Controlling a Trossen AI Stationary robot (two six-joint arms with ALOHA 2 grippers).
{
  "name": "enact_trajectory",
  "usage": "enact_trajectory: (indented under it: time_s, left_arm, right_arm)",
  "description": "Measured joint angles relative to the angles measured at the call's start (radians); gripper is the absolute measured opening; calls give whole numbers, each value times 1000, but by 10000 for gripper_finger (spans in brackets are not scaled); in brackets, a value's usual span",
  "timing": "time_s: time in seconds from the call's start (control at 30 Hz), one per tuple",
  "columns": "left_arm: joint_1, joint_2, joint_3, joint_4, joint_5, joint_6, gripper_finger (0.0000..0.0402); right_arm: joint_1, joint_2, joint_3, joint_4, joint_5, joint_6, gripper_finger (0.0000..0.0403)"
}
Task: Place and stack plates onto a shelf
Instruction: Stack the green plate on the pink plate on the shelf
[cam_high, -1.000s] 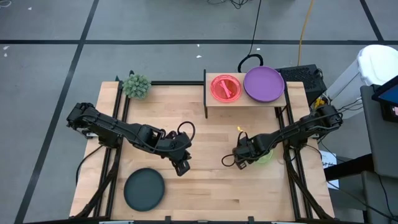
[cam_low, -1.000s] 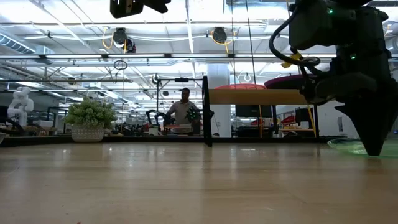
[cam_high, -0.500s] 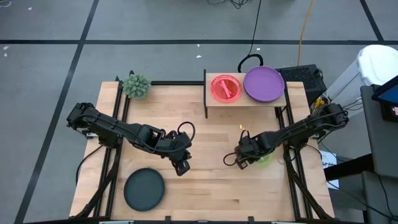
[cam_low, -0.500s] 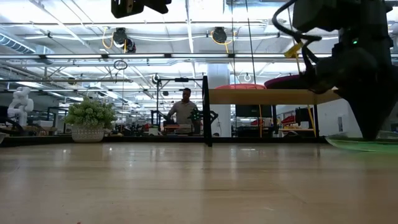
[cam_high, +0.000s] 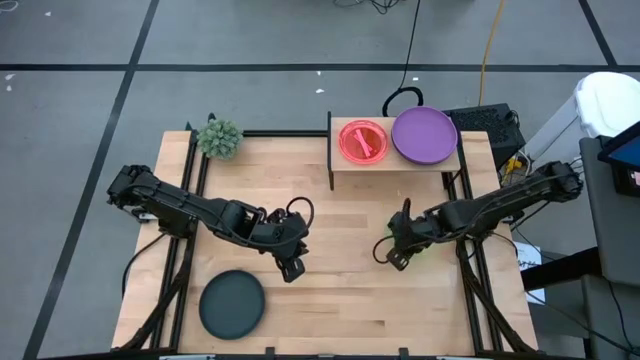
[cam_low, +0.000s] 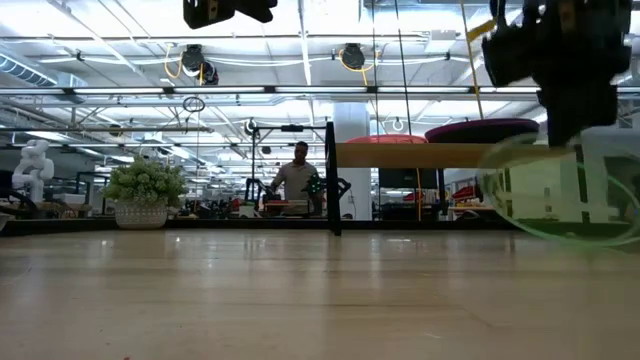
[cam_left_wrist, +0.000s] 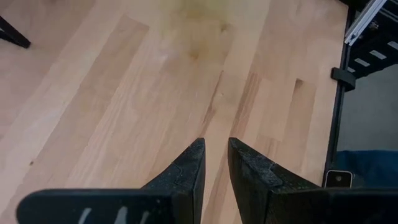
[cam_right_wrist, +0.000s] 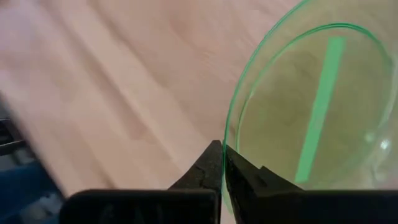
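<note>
While the right gripper (cam_right_wrist: 222, 163) jaws pinch the translucent neon-green plate's (cam_right_wrist: 311, 106) rim, it hangs tilted above the table (cam_high: 340, 310) | shelf (cam_high: 345, 167) carries pink-red plate (cam_high: 362, 140), purple plate (cam_high: 424, 134) | left gripper (cam_left_wrist: 214, 165) jaws slightly apart, empty | green plate lay flat earlier.

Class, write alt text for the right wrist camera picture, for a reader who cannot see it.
The right gripper, its two dark fingers shut, pinches the rim of a round translucent neon green plastic plate, held lifted and tilted above the light wooden tabletop. A bright green stripe shows in the plate's middle.
</note>
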Motion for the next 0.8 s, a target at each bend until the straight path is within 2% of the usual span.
enact_trajectory:
  time_s: [0.13,0.37,0.63,0.8]
  left_arm:
    - [7,0,0,6,-8,42,74]
    - [18,0,0,87,-9,208,74]
    - [45,0,0,271,-9,383,74]
    - [77,7,0,397,4,480,74]
  right_arm:
    - [0,-72,0,74,-3,-59,0]
    - [0,-152,0,190,-6,-169,0]
    - [0,-164,1,364,-32,-392,0]
    - [-3,-163,2,381,-34,-412,0]
